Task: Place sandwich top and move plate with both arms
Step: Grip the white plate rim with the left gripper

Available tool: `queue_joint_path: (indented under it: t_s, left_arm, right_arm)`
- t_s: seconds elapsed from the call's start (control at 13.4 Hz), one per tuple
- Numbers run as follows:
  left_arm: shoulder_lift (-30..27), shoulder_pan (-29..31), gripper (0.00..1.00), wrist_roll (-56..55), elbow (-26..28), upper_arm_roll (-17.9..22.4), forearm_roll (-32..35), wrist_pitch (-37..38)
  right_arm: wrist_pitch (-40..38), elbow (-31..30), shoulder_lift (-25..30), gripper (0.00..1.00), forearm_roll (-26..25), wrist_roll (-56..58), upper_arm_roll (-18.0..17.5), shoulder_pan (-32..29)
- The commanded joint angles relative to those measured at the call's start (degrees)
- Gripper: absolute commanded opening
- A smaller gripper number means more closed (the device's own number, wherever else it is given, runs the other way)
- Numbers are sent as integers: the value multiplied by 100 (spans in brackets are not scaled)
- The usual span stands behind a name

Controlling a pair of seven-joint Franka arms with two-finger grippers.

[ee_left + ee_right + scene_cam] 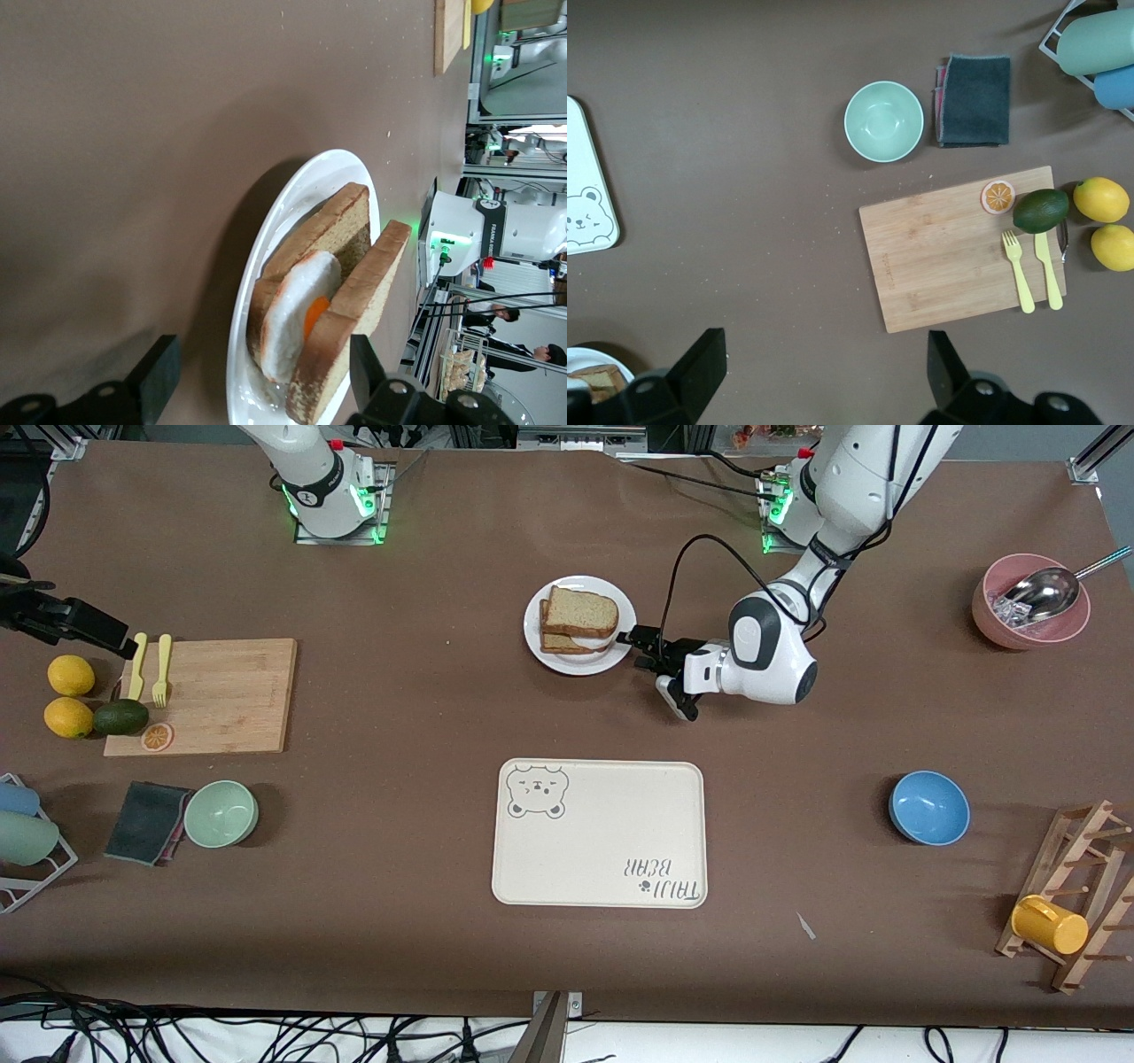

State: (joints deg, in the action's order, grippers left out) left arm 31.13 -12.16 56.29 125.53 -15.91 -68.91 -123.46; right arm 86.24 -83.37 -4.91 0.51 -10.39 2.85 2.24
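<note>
Sandwich top (580,612) lies on the egg slice (571,640) on the plate (620,602), with the left gripper (640,649) low at the plate's rim.

The plate sits on the brown counter (425,691), farther from the front camera than the bear-print tray (611,841). In the left wrist view the sandwich top (354,310) covers a fried egg (297,314) on the lower slice (323,235), and the plate (292,199) rim stands between that gripper's spread black fingers (158,372); its jaws are released, not touching the rim. The right gripper (824,372) hangs high over the counter near the cutting board (957,248), jaws released and holding nothing, waiting. A green bowl (883,121) and grey cloth (973,100) lie beside the board.
</note>
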Motion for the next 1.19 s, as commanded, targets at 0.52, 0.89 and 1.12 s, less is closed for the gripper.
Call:
queue_joint_path:
  t_s: [0.52,0.89,1.12]
  left_arm:
    - [218,-182,19,620,6,-8,-307,-310]
    - [200,-226,0,576,6,-8,-316,-302]
    - [156,-200,0,550,-37,-17,-315,-258]
  right_arm:
    - [-186,76,-55,100,55,125,-118,-23]
    - [-142,76,-28,100,2,125,-145,74]
    - [-177,102,-10,100,2,143,-127,74]
